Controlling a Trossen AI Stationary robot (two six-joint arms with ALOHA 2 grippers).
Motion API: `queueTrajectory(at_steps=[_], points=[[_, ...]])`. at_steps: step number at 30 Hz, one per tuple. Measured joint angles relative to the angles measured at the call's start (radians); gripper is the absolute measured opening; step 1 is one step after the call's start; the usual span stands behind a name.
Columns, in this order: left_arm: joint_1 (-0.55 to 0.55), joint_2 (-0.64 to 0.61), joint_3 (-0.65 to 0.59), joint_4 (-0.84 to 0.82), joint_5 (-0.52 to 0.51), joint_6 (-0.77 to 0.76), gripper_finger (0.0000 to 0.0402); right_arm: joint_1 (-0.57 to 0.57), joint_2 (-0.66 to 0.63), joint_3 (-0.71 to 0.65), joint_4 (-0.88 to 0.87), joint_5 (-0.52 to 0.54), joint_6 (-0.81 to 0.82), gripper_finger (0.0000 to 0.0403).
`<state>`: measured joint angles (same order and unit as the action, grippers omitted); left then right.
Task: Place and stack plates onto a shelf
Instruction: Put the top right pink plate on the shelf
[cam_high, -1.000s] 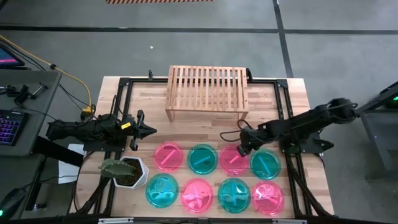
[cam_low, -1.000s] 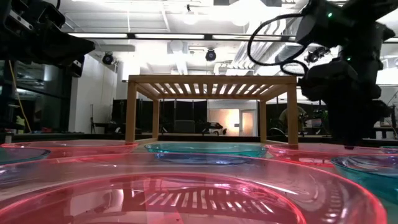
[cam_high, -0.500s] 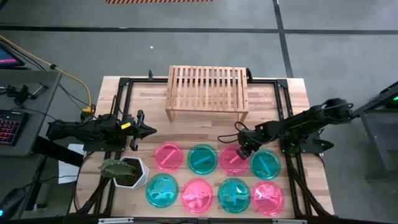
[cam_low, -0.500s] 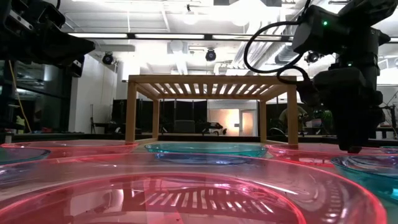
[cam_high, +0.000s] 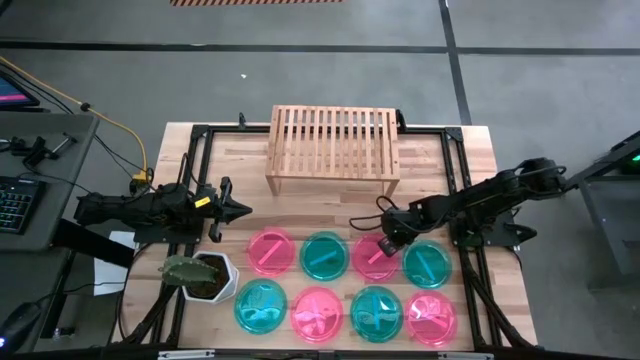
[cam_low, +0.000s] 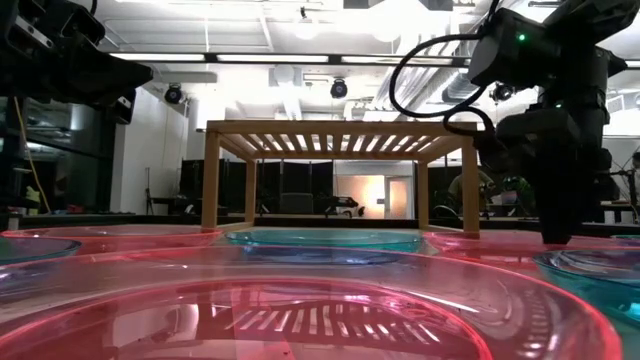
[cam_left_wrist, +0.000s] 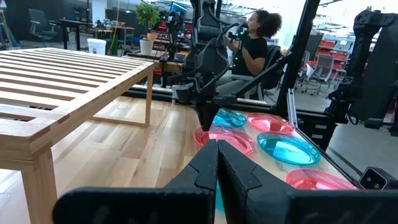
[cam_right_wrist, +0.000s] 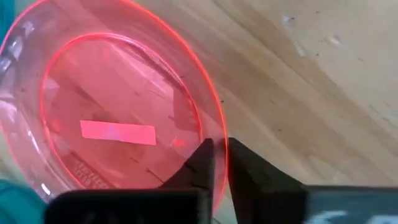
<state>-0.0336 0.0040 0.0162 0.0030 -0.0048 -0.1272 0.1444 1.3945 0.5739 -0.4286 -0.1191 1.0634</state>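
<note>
My right gripper (cam_right_wrist: 216, 157) pinches the far right rim of a pink plate (cam_high: 374, 256), third from the left in the far row of plates, near the shelf (cam_high: 333, 148). My left gripper (cam_high: 240, 209), fingers pressed together, waits at the table's left side.

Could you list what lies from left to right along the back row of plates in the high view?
Pink plate → teal plate → pink plate, with the right gripper at its rim → teal plate.

Four pink plates (cam_high: 272, 251), four teal plates (cam_high: 324, 255), one shelf (cam_high: 333, 148), apparently one plant pot (cam_high: 206, 277).
</note>
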Motion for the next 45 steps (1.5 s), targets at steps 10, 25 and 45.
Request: queueTrajectory(at_steps=[10, 25, 45], points=[[0.0, 0.0, 0.0, 0.0, 0.0, 0.0, 0.0, -0.001, -0.042, 0.0, -0.035, -0.076, -0.046, 0.0001], [0.0, 0.0, 0.0, 0.0, 0.0, 0.0, 0.0, -0.102, -0.392, 0.0, -0.083, -0.308, -0.13, 0.0], [0.0, 0.0, 0.0, 0.0, 0.0, 0.0, 0.0, -0.428, -0.377, 0.062, 0.687, -0.274, 0.049, 0.0]])
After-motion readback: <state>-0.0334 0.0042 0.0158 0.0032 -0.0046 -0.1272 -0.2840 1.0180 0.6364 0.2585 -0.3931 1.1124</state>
